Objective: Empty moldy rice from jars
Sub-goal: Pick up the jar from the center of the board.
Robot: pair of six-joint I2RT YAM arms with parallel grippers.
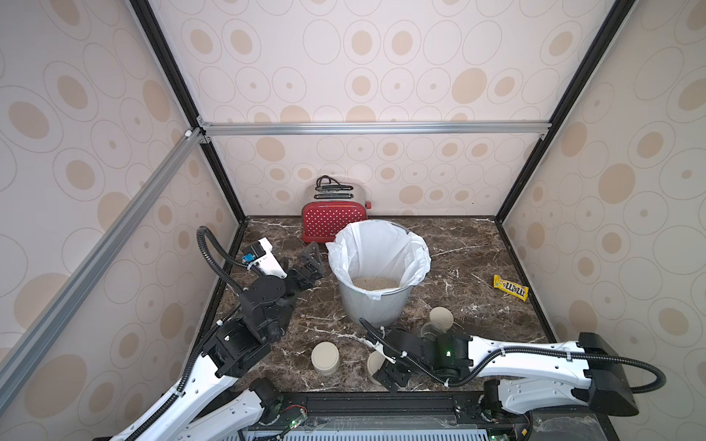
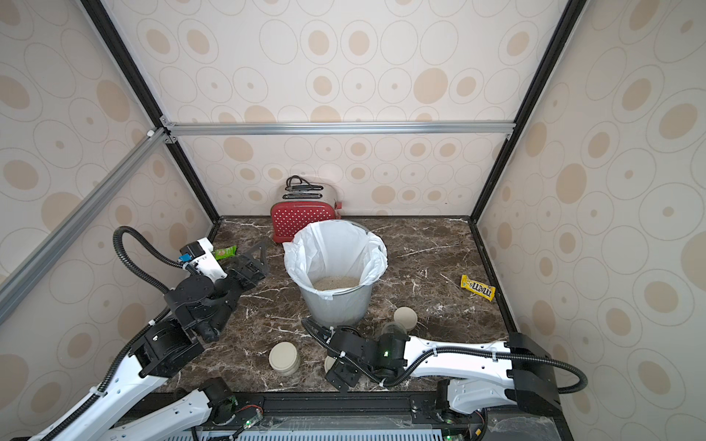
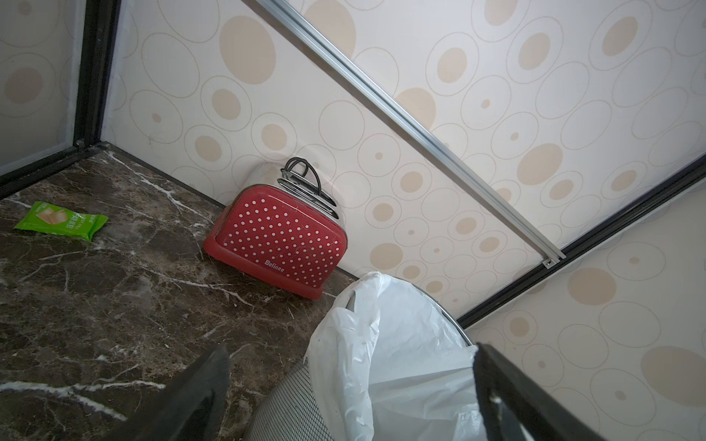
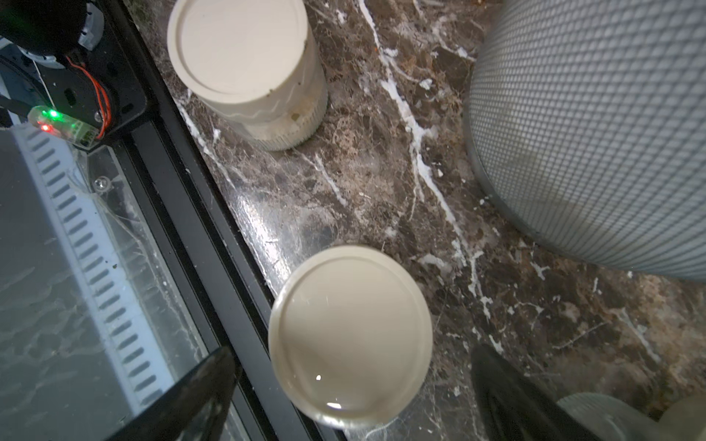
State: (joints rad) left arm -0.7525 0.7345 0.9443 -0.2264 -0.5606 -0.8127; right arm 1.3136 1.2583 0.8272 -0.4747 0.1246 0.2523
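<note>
**Operator:** Status of the right gripper (image 4: 351, 355)?
**Technician:** Released, nothing held. Its jaws stand apart above the front jar (image 4: 349, 324), which is lidded and sits just beside the front edge of the table (image 4: 363, 183).
**Operator:** Hazard there?
**Technician:** An off-centre closure may push the jar over that edge. Smooth glass may also slip in the grip.
**Operator:** Other jars?
**Technician:** The second lidded jar (image 1: 325, 357) stands near. The open jar (image 1: 429, 331) has its loose lid (image 1: 441, 318) just beside it.
**Operator:** The moldy rice (image 1: 376, 283)?
**Technician:** It lies at the bottom of the bin (image 1: 372, 311). Pouring short of the bunched liner (image 1: 378, 244) would scatter grains.
**Operator:** Left gripper (image 3: 349, 349)?
**Technician:** Released and empty, beside the bin; a careless swing could tip it
</note>
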